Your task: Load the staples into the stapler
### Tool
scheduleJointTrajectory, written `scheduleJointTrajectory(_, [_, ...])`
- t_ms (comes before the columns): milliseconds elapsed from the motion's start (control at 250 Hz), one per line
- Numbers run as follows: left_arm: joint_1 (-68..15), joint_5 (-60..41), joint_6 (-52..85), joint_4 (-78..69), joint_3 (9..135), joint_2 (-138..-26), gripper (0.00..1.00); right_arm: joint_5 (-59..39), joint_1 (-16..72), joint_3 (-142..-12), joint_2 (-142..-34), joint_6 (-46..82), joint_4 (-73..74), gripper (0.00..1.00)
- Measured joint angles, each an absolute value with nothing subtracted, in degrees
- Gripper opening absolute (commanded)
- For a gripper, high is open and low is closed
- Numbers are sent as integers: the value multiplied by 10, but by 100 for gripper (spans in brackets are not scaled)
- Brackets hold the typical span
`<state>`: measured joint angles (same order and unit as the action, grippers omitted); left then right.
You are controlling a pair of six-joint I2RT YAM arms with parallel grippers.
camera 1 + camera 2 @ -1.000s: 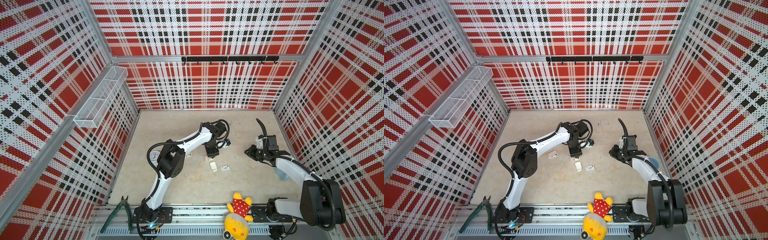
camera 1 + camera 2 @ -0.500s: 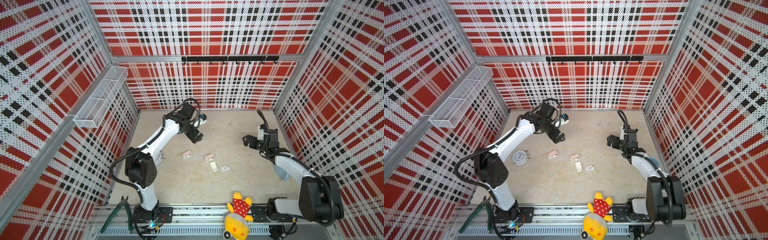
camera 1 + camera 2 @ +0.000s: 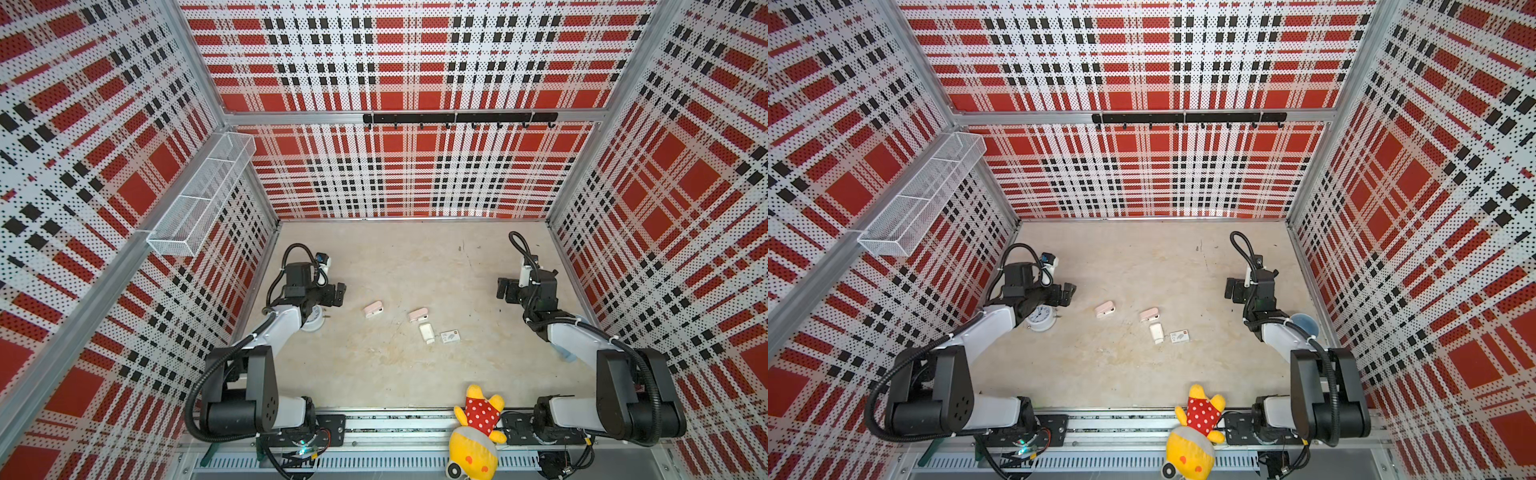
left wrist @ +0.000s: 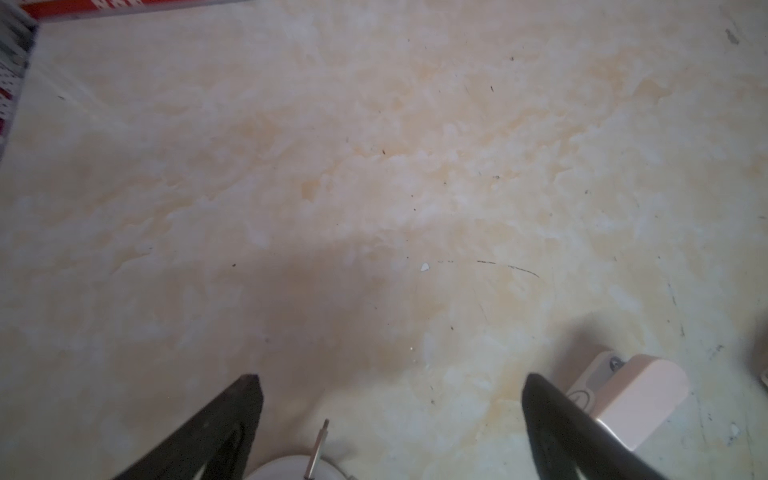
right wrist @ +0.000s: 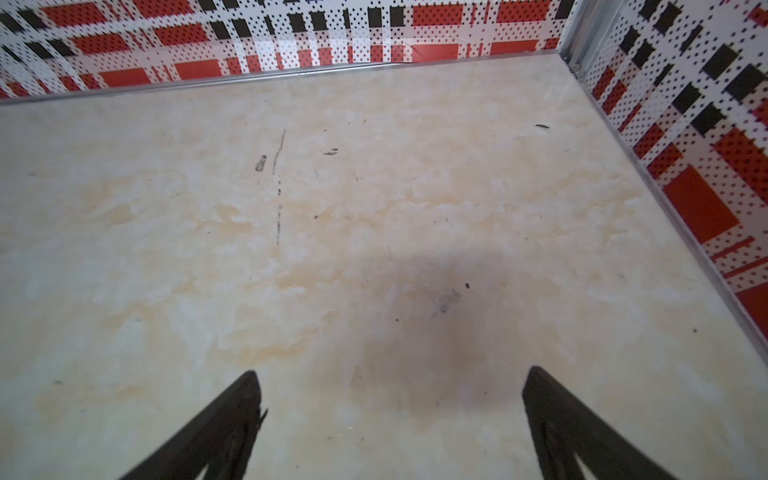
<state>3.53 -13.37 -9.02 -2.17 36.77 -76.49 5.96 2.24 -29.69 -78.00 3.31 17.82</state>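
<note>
Wrist views show left jaws and right jaws spread wide and empty, a pink stapler near the left.

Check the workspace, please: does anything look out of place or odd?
Yes. A yellow plush toy in a red white-dotted shirt lies across the grey metal rail at the front edge, beside the right arm's base. It is odd because it has no part in stapling.

I count two pink staplers and two small white boxes mid-frame, one alarm clock at left, one stuffed toy at the bottom, one wire basket upper left, one hook rail up top.
</note>
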Motion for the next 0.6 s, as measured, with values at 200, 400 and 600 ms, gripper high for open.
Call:
scheduleJointTrajectory(200, [57,-157,-46,-272,227,-738,99,81,21,-244,-813,2,299,100])
scheduleJointTrajectory(400, [44,-165,-20,-512,161,-863,99,81,18,-231,-894,-4,453,100])
scheduleJointTrajectory(600, [38,-140,-11,-670,120,-908,99,72,18,-216,-908,-6,483,100])
